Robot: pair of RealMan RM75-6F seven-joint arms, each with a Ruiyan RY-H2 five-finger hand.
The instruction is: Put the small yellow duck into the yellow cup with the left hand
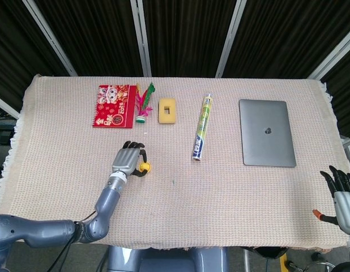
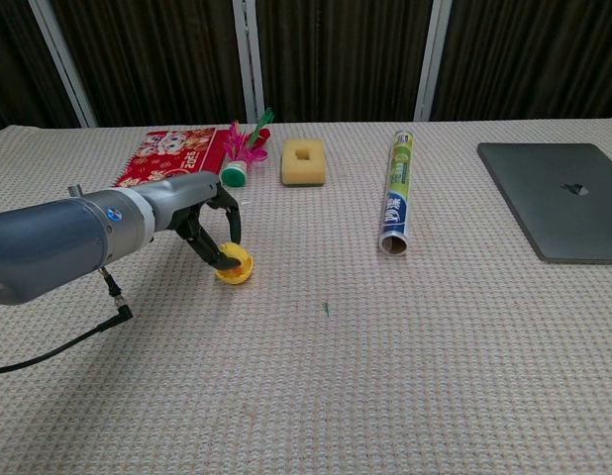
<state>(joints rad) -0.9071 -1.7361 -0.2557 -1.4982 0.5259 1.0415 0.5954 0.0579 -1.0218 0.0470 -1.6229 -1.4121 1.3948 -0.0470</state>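
Note:
A small yellow cup point(image 1: 144, 167) point(image 2: 235, 265) stands on the woven table cloth, left of centre. I cannot make out the small yellow duck apart from it; only one small yellow shape shows. My left hand point(image 1: 127, 160) point(image 2: 202, 223) arches over the cup's left side, and its dark fingertips point(image 2: 225, 259) touch the cup's rim. The thumb and fingers stand apart. My right hand point(image 1: 340, 192) hangs off the table's right front corner with its fingers spread and nothing in it.
Along the back lie a red booklet point(image 1: 112, 106), a feathered shuttlecock point(image 1: 143, 105), a yellow sponge point(image 1: 167, 110), a foil roll point(image 1: 202, 127) and a grey laptop point(image 1: 267, 132). A black cable point(image 2: 68, 341) trails from my left arm.

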